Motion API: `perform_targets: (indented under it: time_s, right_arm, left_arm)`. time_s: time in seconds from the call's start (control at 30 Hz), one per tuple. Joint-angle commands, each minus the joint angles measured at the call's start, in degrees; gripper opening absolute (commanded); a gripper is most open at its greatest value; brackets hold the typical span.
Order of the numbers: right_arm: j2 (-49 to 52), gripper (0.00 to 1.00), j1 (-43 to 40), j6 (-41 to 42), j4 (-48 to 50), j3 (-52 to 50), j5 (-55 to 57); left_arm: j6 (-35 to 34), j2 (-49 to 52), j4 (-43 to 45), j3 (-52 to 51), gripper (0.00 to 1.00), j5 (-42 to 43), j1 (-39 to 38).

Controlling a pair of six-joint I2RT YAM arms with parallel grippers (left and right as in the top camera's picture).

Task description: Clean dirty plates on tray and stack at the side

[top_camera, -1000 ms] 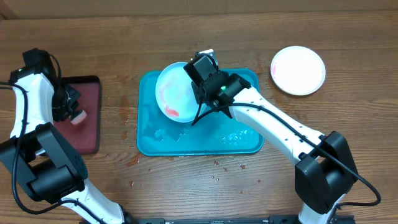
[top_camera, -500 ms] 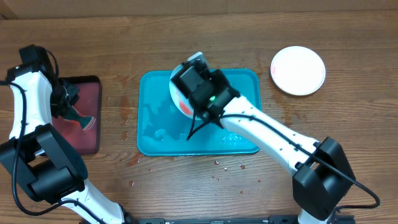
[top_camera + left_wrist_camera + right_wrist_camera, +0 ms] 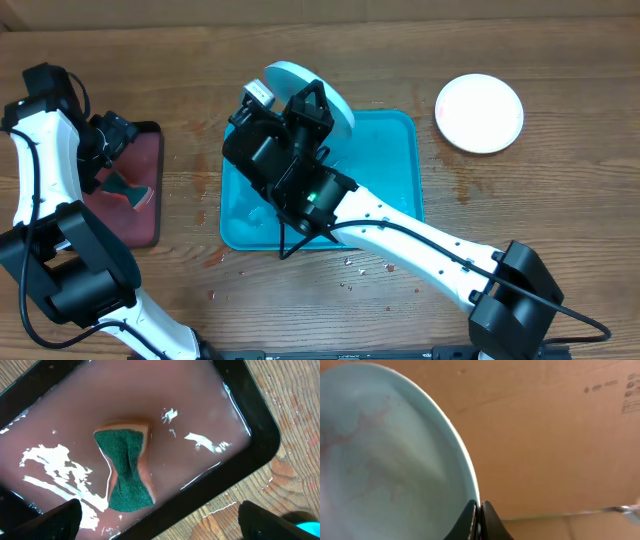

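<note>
My right gripper (image 3: 479,519) is shut on the rim of the pale mint-blue plate (image 3: 385,460). It holds the plate tilted up on edge, and faint red smears show on its face. From overhead, this plate (image 3: 300,78) hangs over the middle of the turquoise tray's back edge. A white plate (image 3: 480,112) with a reddish rim mark lies on the table at the back right. My left gripper (image 3: 160,525) is open above a green-topped sponge (image 3: 127,472), which lies loose in the wet dark-red tray.
The small black-rimmed dark-red tray (image 3: 150,225) sits at the left with liquid in it, and the sponge (image 3: 128,190) lies on it. Water puddles lie on the turquoise tray. Red specks (image 3: 350,262) dot the wood in front of it. Cardboard stands behind the table.
My left gripper has opened and let the sponge drop into the dark-red tray. The right arm has swung the mint-blue plate up on edge, toward the tray's back edge.
</note>
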Motion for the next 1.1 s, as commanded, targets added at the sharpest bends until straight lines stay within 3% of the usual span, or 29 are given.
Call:
perform_targets:
  time_s: [0.0,0.1,0.2,0.27,0.37,0.57,0.8,0.9,1.07]
  right_arm:
    - [-2.3,0.04,-0.9,-3.3,0.5,1.6,2.3]
    - [-2.3,0.04,-2.1,2.8,0.1,1.5,2.1]
    - [-2.3,0.04,-5.4,21.9,-5.9,1.3,-2.4]
    - [-2.3,0.04,-8.9,33.8,-14.3,1.3,-15.8]
    - [-2.2,0.04,-17.3,40.4,-21.6,1.2,-43.1]
    - [-3.1,0.04,-37.3,59.5,-24.9,1.4,-59.1]
    - [-2.2,0.04,-63.9,62.4,-26.7,-0.5,-85.9]
    - [-1.4,0.04,-72.2,62.3,-27.3,-2.8,-87.4]
    - [-0.4,0.04,-78.3,62.3,-23.5,-8.8,-87.4]
  left_arm:
    - [0.1,-0.2,-0.1,1.0,1.00,0.8,-0.2]
    - [0.1,-0.2,-0.2,1.0,1.00,0.8,-0.2]
    - [0.1,-0.2,-0.2,1.0,1.00,0.8,-0.2]
    - [0.1,-0.2,-0.2,1.0,1.00,0.8,-0.2]
    - [0.1,-0.2,-0.1,1.0,1.00,0.8,-0.2]
    - [0.1,-0.2,-0.1,1.0,1.00,0.8,-0.2]
    - [0.1,-0.2,-0.1,1.0,1.00,0.8,-0.2]
    - [0.1,-0.2,-0.1,1.0,1.00,0.8,-0.2]
    - [0.1,-0.2,-0.2,1.0,1.00,0.8,-0.2]
